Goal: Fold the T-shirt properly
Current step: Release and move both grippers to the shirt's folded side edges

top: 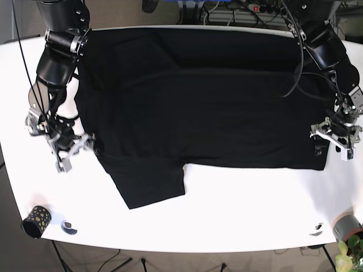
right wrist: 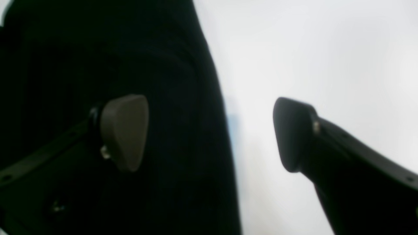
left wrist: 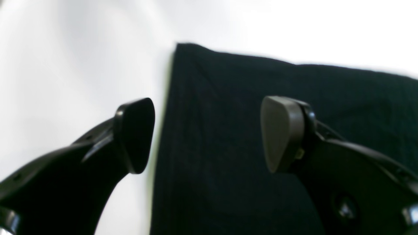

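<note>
T-shirt | black, spread flat (one sleeve out) | table

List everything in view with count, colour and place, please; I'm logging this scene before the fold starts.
T-shirt: one, black, spread across the table's middle, one sleeve pointing to the near edge.
Table: one, white, beneath everything.
Cup: one, black with pale dots, near left corner in the base view.
Plant pot: one, grey, near right corner, partly cut off.
Cables: several, dark, on the floor behind the table.
Left hand: one, black, open, at the shirt's right edge in the base view.
Right hand: one, black, open, at the shirt's left edge.
</note>
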You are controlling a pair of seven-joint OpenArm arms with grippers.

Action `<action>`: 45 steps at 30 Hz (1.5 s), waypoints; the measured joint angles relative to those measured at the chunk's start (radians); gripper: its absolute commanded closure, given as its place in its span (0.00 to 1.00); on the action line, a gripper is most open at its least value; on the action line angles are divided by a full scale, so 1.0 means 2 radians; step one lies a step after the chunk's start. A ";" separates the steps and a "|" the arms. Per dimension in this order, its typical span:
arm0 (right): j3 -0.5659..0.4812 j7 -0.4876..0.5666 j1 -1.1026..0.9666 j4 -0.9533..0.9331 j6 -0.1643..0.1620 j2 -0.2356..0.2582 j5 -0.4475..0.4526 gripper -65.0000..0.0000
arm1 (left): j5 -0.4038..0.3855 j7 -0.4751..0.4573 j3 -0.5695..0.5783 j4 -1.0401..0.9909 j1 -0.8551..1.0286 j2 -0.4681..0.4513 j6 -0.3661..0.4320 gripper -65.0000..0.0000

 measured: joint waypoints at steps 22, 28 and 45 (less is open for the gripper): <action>-0.124 0.223 0.070 -0.211 -0.001 -0.005 0.006 0.21 | 0.001 0.000 0.000 -0.020 0.000 -0.002 0.002 0.28; -0.124 0.219 0.070 -0.210 0.001 -0.023 0.006 0.61 | 0.002 0.005 0.007 -0.096 -0.030 -0.021 0.058 0.25; -0.127 0.221 0.068 -0.212 -0.001 -0.026 0.001 0.88 | -0.001 -0.052 0.083 -0.334 -0.165 -0.080 0.074 0.15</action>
